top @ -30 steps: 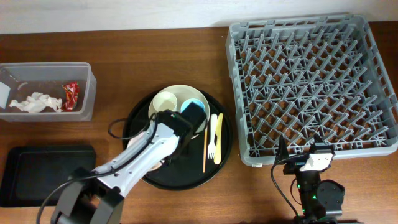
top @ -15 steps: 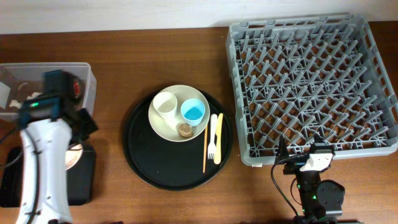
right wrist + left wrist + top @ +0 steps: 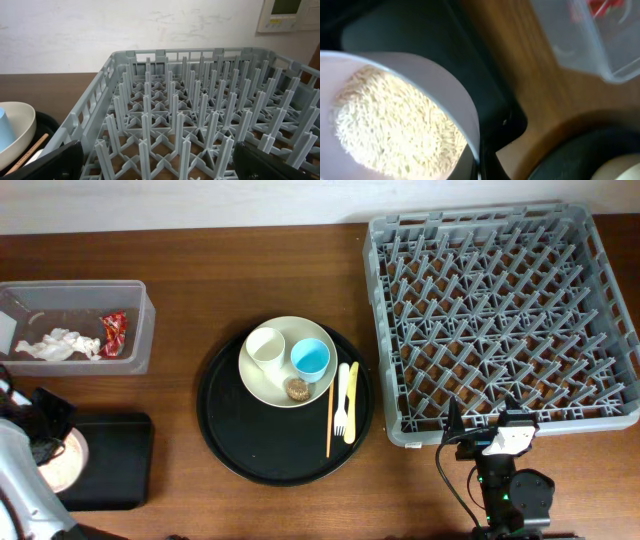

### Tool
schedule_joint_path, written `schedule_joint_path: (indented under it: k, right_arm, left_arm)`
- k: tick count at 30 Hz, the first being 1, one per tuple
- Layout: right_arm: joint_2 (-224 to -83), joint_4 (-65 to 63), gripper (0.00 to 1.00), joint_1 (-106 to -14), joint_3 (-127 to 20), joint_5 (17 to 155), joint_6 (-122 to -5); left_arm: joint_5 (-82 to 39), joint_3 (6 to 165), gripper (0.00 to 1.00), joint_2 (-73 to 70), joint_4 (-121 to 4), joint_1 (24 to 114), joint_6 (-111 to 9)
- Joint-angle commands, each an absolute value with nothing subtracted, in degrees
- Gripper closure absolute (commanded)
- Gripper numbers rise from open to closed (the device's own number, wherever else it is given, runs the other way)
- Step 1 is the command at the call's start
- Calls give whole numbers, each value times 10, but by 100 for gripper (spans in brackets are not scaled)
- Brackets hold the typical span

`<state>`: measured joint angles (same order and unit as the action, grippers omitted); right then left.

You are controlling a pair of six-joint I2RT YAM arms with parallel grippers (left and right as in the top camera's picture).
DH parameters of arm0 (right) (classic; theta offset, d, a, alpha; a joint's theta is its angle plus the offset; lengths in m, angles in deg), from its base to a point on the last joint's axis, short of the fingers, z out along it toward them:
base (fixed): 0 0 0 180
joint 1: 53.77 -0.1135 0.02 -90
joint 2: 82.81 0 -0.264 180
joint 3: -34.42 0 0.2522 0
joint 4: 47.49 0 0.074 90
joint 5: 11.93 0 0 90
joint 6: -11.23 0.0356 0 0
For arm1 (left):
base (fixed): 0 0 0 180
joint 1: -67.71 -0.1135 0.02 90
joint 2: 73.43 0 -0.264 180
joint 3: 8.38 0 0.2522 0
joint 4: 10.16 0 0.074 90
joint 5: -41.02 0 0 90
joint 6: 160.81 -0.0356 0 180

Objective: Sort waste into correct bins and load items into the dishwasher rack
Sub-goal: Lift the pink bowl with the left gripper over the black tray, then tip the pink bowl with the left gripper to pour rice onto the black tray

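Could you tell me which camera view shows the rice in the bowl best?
The left wrist view: the rice lies in the bowl, close up, over the black tray. The overhead view shows only a small pinkish patch of it at the lower left. The right wrist view misses it.

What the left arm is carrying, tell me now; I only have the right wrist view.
Observer: The left gripper has its jaws shut on the pink bowl, with rice in it.
Operator: Give its position.
Observer: It hangs over the shallow black tray.
Operator: Report the clear tub.
Observer: In the clear tub lie crumpled napkins and a red wrapper.
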<state>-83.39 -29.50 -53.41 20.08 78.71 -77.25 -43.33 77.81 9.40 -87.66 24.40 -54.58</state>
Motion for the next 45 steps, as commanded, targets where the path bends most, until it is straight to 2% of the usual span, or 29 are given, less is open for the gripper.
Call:
schedule_joint_path:
  k: [1,5,11,14,17,21,22,25,28,30,33,35,45]
  right_arm:
    - [-830,-292,2,-538,203,782,-768]
    - [-830,-292,2,-538,203,782,-768]
    - [-830,-292,2,-538,203,782,-768]
    - [-830,-292,2,-538,203,782,-768]
    - [-830,-292,2,-538,203,782,-768]
    - [-830,-292,2,-538,203,782,-768]
    - [-830,-292,2,-538,203,782,-768]
    - [-830,-292,2,-538,203,782,-768]
    - [-830,-292,2,-538,203,782,-768]
    - [-830,-292,2,-538,203,782,-768]
    - [-830,-292,2,-538,203,782,-768]
    - [-830,-292,2,-538,203,782,-768]
    - [-830,-292,2,-538,203,782,-768]
  left_arm:
    - [-403,708,100,87,-811,240,-565]
    - [-296,653,100,87,-721,227,-594]
    - [-24,630,100,95,-685,101,-679]
    - [9,606,100,101,-683,75,-679]
    - [-41,577,100,102,-687,55,-670]
    - [109,553,100,102,-634,48,-752]
    - [107,543,100,102,-633,35,-755]
    - [112,497,100,102,-619,-53,-755]
    - [272,435,100,102,-559,-119,-808]
    - [282,433,99,102,-551,-119,-808]
    - [367,433,99,102,-529,-119,-815]
    - [412,432,100,102,-529,-119,-868]
    - [412,429,100,101,-543,-115,-904]
